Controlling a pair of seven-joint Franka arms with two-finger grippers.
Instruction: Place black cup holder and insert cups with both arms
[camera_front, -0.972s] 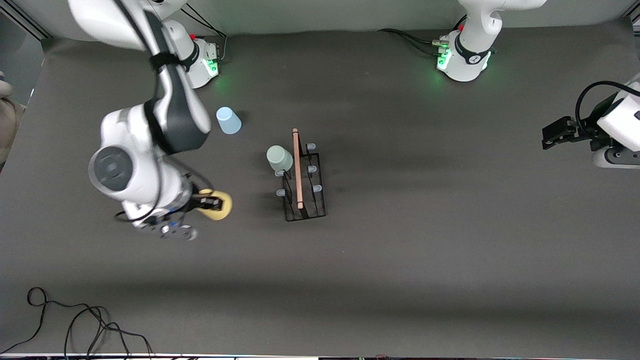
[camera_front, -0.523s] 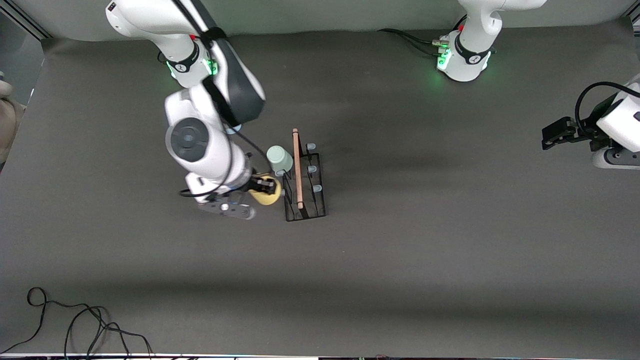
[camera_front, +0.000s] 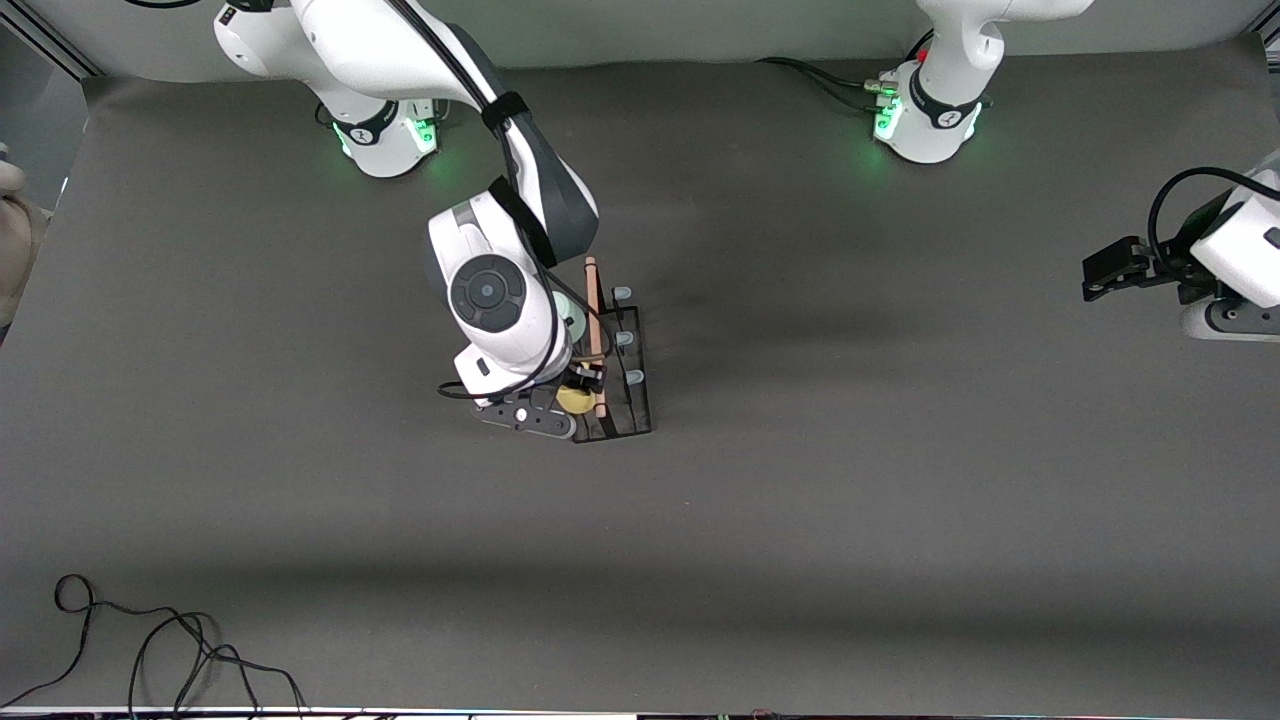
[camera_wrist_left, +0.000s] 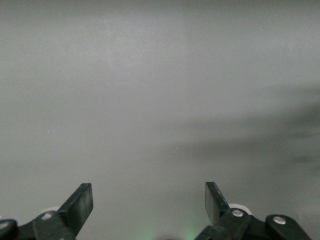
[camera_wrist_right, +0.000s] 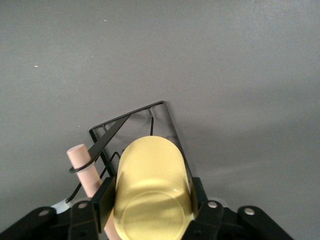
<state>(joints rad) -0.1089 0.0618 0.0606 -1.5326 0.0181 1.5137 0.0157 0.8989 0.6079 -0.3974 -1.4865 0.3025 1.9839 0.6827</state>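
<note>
The black cup holder (camera_front: 610, 365) stands upright near the middle of the table (camera_front: 850, 500), somewhat toward the right arm's end and well clear of every edge. Its long axis, marked by the light wooden rod handle (camera_front: 593, 300) along its top, runs from the robots' edge of the table toward the front camera's edge. Three blue-grey prong tips (camera_front: 622, 293) show in a row along the side of the rod that faces the left arm's end. The right gripper (camera_front: 578, 385) is over the end of the holder nearest the front camera, on the side of the rod facing the right arm's end, its jaws pinching the yellow cup (camera_front: 574, 400). In the right wrist view the yellow cup (camera_wrist_right: 152, 187) is clamped on both sides by the black fingers (camera_wrist_right: 102, 205), with the corner of the wire base (camera_wrist_right: 150, 112) and the rod's end (camera_wrist_right: 82, 165) just beside it. The pale green cup (camera_front: 574, 322) shows only as a sliver past the right arm's wrist, beside the rod. The left arm waits at its end of the table; the left gripper (camera_front: 1105, 272) hangs over bare table near that edge, and the left wrist view shows its jaws spread wide with nothing between the fingers (camera_wrist_left: 80, 205).
</note>
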